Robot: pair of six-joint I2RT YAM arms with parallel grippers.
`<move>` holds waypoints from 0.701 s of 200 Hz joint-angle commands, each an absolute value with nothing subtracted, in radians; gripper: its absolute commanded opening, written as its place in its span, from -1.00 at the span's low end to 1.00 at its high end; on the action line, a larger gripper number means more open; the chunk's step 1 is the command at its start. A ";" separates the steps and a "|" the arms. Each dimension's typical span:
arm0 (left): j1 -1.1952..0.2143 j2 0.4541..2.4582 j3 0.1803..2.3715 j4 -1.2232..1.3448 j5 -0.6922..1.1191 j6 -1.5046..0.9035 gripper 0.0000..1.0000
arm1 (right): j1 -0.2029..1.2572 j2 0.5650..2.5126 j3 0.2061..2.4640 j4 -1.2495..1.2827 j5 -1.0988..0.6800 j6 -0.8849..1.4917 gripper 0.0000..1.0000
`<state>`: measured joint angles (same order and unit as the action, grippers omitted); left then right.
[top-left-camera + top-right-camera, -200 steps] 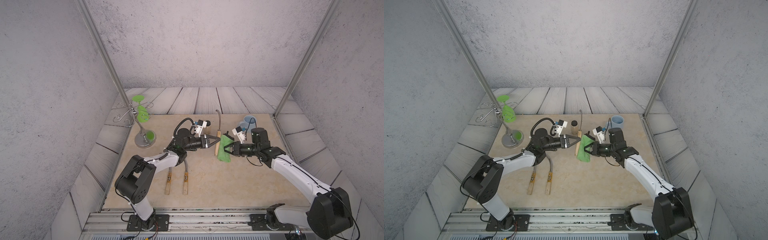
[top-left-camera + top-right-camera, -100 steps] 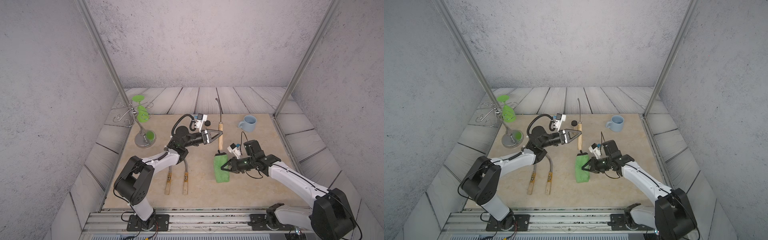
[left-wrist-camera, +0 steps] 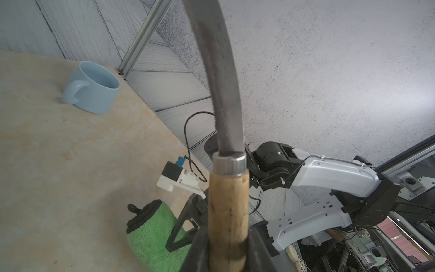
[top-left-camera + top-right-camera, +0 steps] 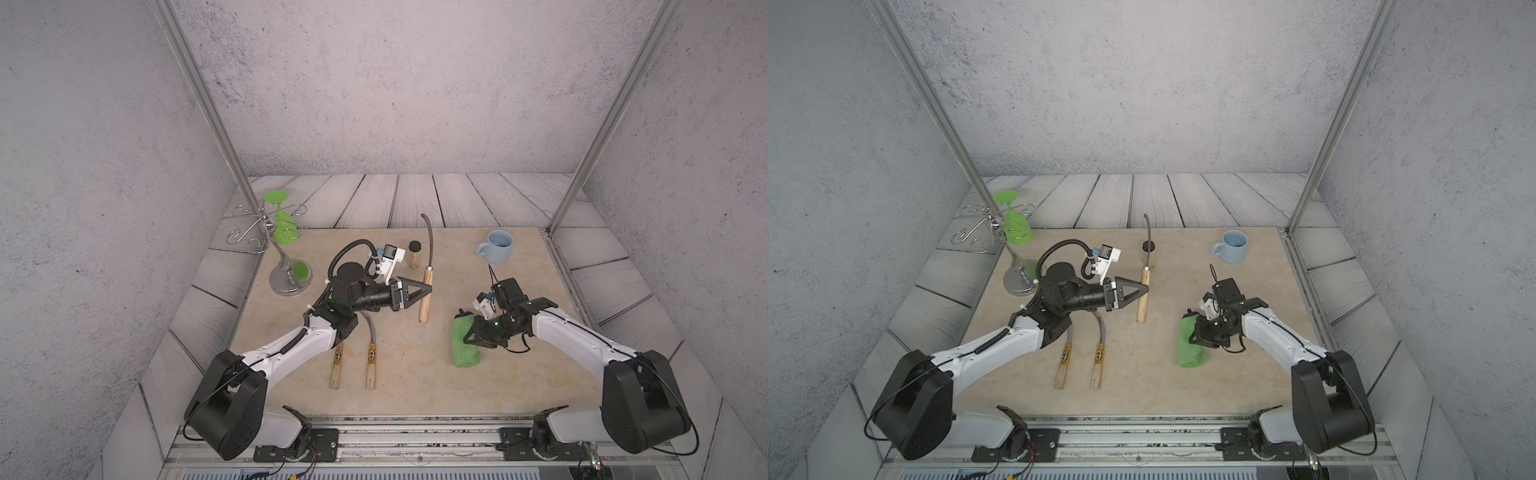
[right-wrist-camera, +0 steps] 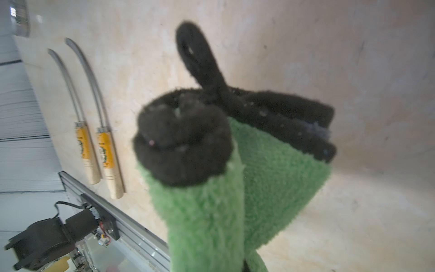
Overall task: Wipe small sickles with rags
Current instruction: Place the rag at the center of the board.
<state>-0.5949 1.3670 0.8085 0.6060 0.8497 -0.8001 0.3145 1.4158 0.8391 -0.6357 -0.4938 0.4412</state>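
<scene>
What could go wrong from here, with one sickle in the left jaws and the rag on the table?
1. The left jaws pinch the sickle only at its handle; wiping pressure could twist it loose.
2. Its blade looks close to the small bottle and might tip it on a swing.
3. The right jaws sit midway along the rag's right side, hold unclear; it may slip.

a robotics lab test cell, not a lived-in room: grey textured backdrop panels [image 4: 374,83] and printed plank flooring [image 4: 415,199] between aluminium posts [image 4: 199,104], two robot arms [image 4: 291,345] bolted to a metal rail [image 4: 415,432], staged props (mug [image 4: 496,247], glass rack [image 4: 286,266], small sickles [image 4: 371,357]) on a beige board [image 4: 415,395], and loose cables and gear [image 3: 353,249] beyond the rail.
</scene>
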 commanded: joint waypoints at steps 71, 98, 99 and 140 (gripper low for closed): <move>-0.589 1.338 0.730 0.575 0.847 -0.754 -1.00 | 0.305 1.658 0.978 -0.683 -0.385 0.363 0.01; -0.589 1.338 0.721 0.576 0.847 -0.754 -1.00 | 0.305 1.634 0.996 -0.724 -0.331 0.358 0.23; -0.589 1.338 0.721 0.576 0.847 -0.753 -1.00 | 0.305 1.632 0.998 -0.729 -0.326 0.358 0.23; -0.589 1.350 0.721 0.579 0.846 -0.757 -1.00 | 0.305 1.527 1.034 -0.824 -0.246 0.351 0.32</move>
<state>-0.5949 1.3617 0.7300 0.5476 0.8417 -0.7666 0.3080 1.6211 0.9997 -0.7315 -0.3218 0.3637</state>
